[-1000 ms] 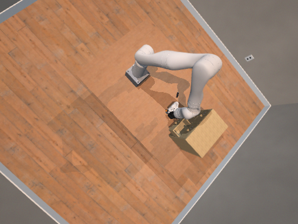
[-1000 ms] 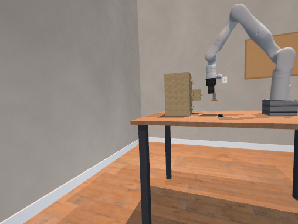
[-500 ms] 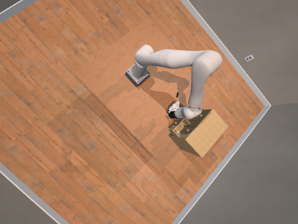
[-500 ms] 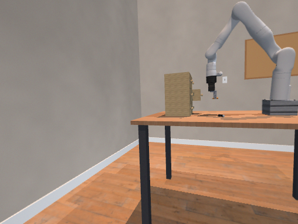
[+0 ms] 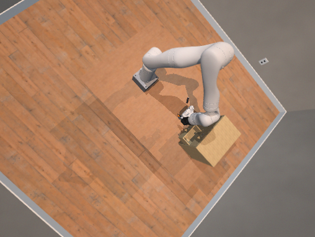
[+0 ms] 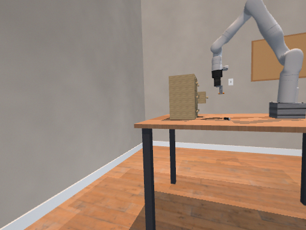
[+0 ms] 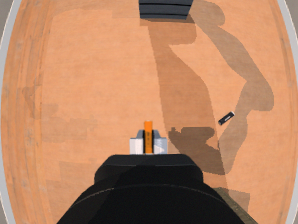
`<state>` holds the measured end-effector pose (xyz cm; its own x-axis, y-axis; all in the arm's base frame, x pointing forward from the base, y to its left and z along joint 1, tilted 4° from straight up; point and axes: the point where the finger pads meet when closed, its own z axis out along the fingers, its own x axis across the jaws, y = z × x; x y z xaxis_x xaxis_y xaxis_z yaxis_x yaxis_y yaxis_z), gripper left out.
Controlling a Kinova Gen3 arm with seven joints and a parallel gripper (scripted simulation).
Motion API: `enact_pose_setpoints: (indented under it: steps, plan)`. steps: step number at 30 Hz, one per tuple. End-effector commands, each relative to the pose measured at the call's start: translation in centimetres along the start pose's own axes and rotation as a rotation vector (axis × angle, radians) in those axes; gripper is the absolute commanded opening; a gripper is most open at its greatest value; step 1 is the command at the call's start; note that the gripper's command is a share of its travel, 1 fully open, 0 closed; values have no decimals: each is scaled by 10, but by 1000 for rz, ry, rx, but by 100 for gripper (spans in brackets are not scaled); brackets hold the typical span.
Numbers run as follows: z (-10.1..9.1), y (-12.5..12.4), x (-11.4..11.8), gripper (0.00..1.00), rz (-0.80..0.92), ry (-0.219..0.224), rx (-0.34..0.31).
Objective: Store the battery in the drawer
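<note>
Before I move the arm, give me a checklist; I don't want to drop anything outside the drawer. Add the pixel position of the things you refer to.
1. Gripper (image 5: 180, 115) (image 6: 221, 93) (image 7: 148, 137) shut on the orange piece (image 6: 223, 93) (image 7: 148, 131): ok.
2. Orange piece confirmed as the AAA battery: cannot tell; its label is unreadable.
3. A drawer (image 5: 186, 139) (image 6: 202, 97) pulled out to receive it: ok.
4. That drawer marked M: cannot tell; no letter is visible.
5. Gripper over the drawer: not ok; it hangs out in front of it.
6. Chest (image 5: 219, 136) (image 6: 182, 97) standing upright: ok.
</note>
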<state>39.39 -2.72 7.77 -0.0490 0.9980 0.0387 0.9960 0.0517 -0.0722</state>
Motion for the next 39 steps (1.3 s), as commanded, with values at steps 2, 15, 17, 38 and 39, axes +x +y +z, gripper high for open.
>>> enact_pose_setpoints:
  steps: [2,15,17,38,39]
  plan:
    - [-24,7,2,24,-5,1,-25]
    - [-50,6,2,24,-5,1,-25]
    - [-51,6,2,24,-5,1,-25]
    - [-50,5,2,24,-5,2,-95]
    - [-50,5,2,24,-5,2,-95]
